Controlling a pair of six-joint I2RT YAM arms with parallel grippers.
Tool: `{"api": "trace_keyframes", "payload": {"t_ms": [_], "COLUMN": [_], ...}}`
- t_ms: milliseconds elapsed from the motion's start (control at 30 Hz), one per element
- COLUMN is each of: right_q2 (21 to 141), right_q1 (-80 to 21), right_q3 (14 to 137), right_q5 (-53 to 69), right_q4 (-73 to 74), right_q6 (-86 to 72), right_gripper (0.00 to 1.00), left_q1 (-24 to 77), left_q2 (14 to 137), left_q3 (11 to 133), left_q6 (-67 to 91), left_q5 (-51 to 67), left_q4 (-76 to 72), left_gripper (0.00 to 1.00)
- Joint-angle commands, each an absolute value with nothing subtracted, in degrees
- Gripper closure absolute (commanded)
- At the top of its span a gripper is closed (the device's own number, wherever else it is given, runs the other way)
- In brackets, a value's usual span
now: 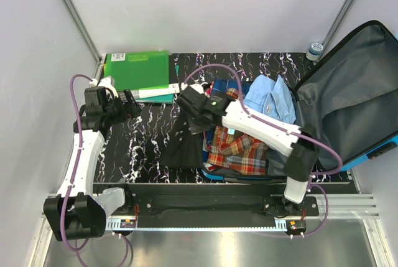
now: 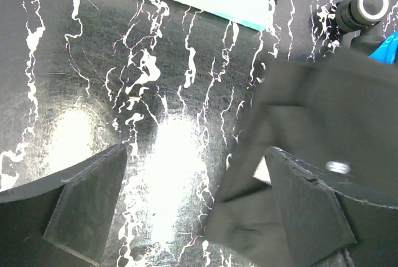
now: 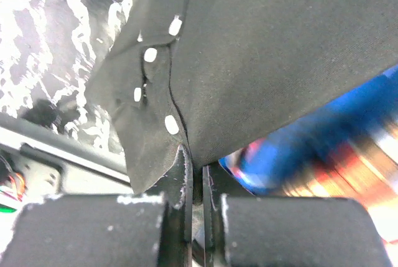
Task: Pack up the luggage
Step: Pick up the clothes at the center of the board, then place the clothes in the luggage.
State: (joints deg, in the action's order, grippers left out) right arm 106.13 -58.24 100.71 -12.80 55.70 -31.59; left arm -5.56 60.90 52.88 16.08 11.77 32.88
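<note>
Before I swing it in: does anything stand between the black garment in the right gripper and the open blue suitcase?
Nothing visible. The right gripper, shut on the black buttoned cloth garment, holds it just left of the blue hard-shell suitcase; inside lie a red plaid shirt and a light-blue shirt.

Pale grey walls (image 1: 186, 5), black marbled tabletop (image 1: 149, 136)

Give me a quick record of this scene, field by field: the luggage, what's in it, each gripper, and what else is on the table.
luggage: open, lid raised on the right
inside: plaid shirt, blue shirt
right gripper: shut on black garment, held left of the luggage
left gripper: open, empty, over the table
folders: green, far left corner, outside the luggage
</note>
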Motion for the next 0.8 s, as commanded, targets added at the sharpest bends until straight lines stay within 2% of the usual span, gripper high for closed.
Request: {"api": "trace_keyframes", "payload": {"t_ms": [0,433,767], "right_q2": [98.8,86.5,77.8], "right_q1": [-58.8,-58.0,-48.1], "right_q3": [102.8,103.0,96.6], "right_q5": [-19.5,-34.9,-38.9], "right_q4": [66.9,82.2,83.2], "right_q6": [-30.4,-34.1,-31.9], "right_gripper": [1.0,1.0,1.0], "left_q1": [-5.4,-5.3,-5.3], "left_q2": [59.6,59.9,60.0], "left_q3": [53.0,53.0,53.0], "left_q6": [15.7,15.8,15.7], "left_q5": [13.6,13.9,13.7], "left_q4": [30.6,30.5,30.4], "left_gripper": [0.01,0.01,0.01]}}
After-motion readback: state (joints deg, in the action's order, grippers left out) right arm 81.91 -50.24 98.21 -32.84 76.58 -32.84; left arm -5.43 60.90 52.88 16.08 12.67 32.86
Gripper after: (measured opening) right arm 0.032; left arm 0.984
